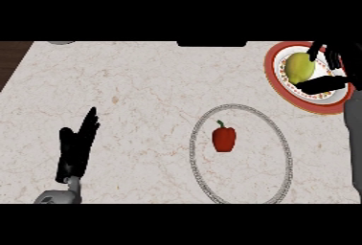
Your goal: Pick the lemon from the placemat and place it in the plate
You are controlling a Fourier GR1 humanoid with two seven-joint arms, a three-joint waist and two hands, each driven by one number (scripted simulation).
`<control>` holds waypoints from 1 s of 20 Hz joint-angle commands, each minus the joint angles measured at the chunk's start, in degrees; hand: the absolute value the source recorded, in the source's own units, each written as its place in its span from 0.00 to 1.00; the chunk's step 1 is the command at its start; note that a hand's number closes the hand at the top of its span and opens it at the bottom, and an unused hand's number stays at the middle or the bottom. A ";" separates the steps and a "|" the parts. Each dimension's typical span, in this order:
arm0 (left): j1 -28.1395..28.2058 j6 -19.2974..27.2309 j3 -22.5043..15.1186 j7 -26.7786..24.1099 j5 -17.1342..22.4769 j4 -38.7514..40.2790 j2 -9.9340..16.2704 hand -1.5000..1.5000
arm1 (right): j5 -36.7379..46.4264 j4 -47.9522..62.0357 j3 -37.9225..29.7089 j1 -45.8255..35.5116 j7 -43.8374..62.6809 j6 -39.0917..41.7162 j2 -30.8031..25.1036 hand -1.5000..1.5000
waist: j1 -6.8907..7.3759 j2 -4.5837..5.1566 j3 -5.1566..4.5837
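A yellow-green lemon (299, 67) sits over the red-rimmed plate (277, 79) at the far right. My right hand (338, 72) is curled round it, fingers above and thumb below. Whether the lemon touches the plate I cannot tell. The placemat (240, 154), pale with a grey beaded rim, lies right of centre and carries a red bell pepper (224, 138). My left hand (76, 146) rests open at the lower left, fingers pointing up, away from everything.
The marble counter (127, 91) ends at a dark wooden strip (10, 60) along the far left. A grey object (62, 42) and a dark object (210, 43) show partly at the far edge.
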 commanded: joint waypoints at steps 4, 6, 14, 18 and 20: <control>-0.80 -1.36 -0.52 5.40 -0.13 -5.08 0.92 0.50 | 0.27 20.99 -4.73 -10.33 -1.97 -6.37 -7.27 1.00 | 1.06 0.31 0.07; -1.01 3.42 -3.45 2.34 -3.87 -2.00 -4.14 0.50 | 1.23 26.04 -3.84 -11.08 -4.28 -8.14 -8.26 1.00 | 0.83 0.39 0.06; -1.06 0.61 -1.63 3.05 -2.56 -3.42 -1.81 0.50 | 5.42 45.26 -2.70 -17.49 -6.87 -14.56 -11.41 1.00 | 2.01 0.77 0.10; -1.78 -0.08 -1.18 -0.43 -2.54 0.67 -1.94 0.50 | 5.29 51.35 -3.30 -17.22 -10.73 -9.08 -15.95 1.00 | 2.51 1.36 0.14; -2.83 -1.99 -0.75 4.77 -0.98 -4.59 -0.04 0.50 | 5.93 53.66 -2.94 -16.10 -11.24 -9.88 -15.06 1.00 | 3.55 1.49 0.26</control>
